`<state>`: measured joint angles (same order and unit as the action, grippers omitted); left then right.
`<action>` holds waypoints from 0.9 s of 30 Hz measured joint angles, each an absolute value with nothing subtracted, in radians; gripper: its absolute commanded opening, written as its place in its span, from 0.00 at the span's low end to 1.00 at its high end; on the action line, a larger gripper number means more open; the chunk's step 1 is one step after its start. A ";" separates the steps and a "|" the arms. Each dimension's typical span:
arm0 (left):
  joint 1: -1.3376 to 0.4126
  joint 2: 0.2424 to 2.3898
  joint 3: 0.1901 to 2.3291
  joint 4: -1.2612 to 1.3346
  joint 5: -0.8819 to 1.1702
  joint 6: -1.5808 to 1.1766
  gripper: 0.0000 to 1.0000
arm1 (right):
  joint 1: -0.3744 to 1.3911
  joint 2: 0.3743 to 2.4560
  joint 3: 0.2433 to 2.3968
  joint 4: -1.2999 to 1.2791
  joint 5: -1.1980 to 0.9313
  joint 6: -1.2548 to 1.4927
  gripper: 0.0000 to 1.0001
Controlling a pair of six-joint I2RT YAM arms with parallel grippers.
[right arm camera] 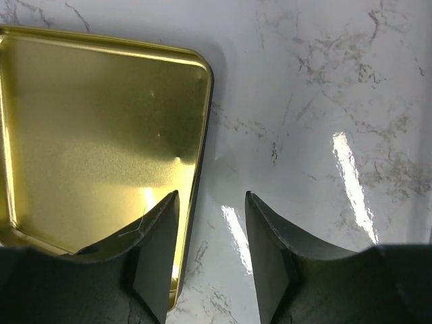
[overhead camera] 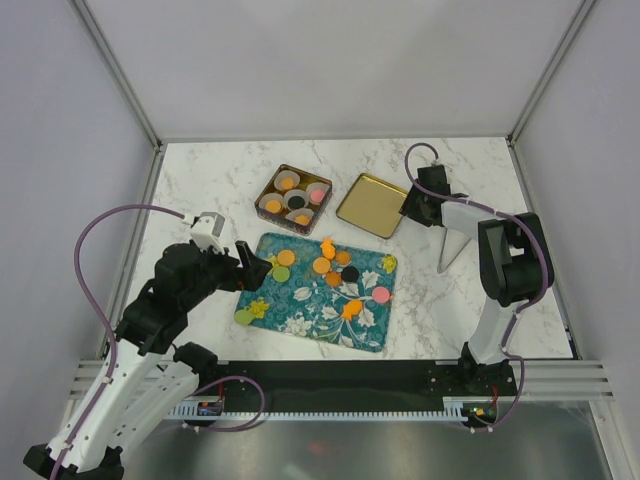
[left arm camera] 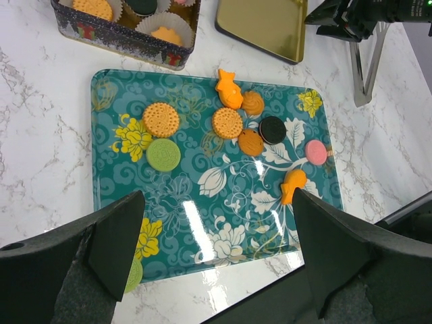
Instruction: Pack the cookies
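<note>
- The cookies (left arm camera: 227, 123) lie loose on the tray (left arm camera: 202, 223), mostly across its far half. There are orange rounds, two orange fish shapes, one black (left arm camera: 273, 129), one pink (left arm camera: 316, 152) and one green (left arm camera: 163, 154).
- A second green one (overhead camera: 244, 316) sits at the tray's near left corner (half hidden behind a finger in the left wrist view).
- More cookies, orange, black and pink, sit in paper cups (left arm camera: 182, 23) inside the tin (left arm camera: 115, 34), just beyond the tray's far edge.
- The lid (right arm camera: 94, 135) lies gold side up on the table (right arm camera: 324, 101), to the right of the tin and apart from it.
- The left claw (left arm camera: 217, 202) hangs over the tray's left side with its jaws spread wide, holding nothing.
- The right claw (right arm camera: 210, 199) is down at the lid's right edge, its jaws partway apart and straddling the rim.
- One of its fingers is over the gold inside and the other is over the marble. A gap shows between the rim and the outer finger (right arm camera: 270, 256), so nothing is clamped.
</note>
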<state>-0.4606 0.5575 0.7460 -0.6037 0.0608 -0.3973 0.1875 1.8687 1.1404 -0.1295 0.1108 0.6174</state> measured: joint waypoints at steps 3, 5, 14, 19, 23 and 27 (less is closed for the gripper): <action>-0.461 0.558 0.746 -0.604 0.057 -0.397 0.98 | 0.187 1.866 1.140 -0.129 0.111 0.618 0.52; -0.461 0.561 0.746 -0.604 0.057 -0.397 0.98 | 0.187 1.864 1.140 -0.126 0.105 0.618 0.51; -0.461 0.577 0.746 -0.604 0.057 -0.397 0.98 | 0.215 1.903 1.196 -0.134 0.090 0.617 0.47; -0.461 0.594 0.746 -0.604 0.059 -0.398 0.98 | 0.227 1.946 1.209 -0.137 0.086 0.617 0.37; -0.461 0.632 0.746 -0.602 0.081 -0.410 0.98 | 0.227 1.946 1.211 -0.139 0.088 0.612 0.27; -0.461 0.700 0.742 -0.551 0.129 -0.450 0.98 | 0.226 1.946 1.211 -0.146 0.088 0.599 0.01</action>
<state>-0.4606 0.7002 0.7418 -0.5514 0.1291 -0.4500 0.2264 1.9465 1.2114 -0.1455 0.0875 0.5991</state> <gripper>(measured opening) 0.979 0.119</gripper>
